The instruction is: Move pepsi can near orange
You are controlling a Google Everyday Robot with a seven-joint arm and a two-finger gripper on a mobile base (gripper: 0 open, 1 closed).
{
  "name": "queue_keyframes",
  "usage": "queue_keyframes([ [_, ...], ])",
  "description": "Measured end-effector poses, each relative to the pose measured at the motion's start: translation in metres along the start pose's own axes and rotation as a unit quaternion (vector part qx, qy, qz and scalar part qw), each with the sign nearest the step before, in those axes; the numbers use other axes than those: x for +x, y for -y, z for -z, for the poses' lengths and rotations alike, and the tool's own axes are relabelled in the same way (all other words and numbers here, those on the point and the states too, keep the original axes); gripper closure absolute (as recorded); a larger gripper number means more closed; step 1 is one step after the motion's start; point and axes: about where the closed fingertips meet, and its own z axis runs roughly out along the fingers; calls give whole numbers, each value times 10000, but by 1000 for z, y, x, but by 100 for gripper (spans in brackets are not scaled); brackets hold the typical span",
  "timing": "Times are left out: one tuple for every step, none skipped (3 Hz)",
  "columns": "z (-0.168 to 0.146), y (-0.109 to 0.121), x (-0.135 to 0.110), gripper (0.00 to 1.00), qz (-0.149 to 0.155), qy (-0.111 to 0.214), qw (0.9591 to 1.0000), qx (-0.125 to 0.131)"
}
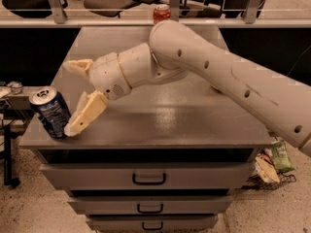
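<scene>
The pepsi can (49,112) is dark blue with a silver top and stands upright at the front left corner of the grey cabinet top (194,120). My gripper (68,97) is open just to the right of the can. One finger (85,112) reaches down beside the can's right side, touching it or nearly so. The other finger (77,66) points left behind the can. The orange is hidden behind my arm (218,76), which stretches across the top from the right.
A red cola can (161,13) stands at the back edge of the cabinet top. Drawers (148,177) are below the top. Crumpled bags (278,158) lie on the floor at the right. A railing and chairs are behind.
</scene>
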Motion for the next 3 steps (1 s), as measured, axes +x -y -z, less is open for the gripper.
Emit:
queue_keyframes([
  [-21, -3, -3, 0, 28, 228, 9997, -46],
  [-42, -8, -4, 23, -65, 336, 9993, -124],
  [-44, -10, -1, 47, -146, 307, 9993, -138],
])
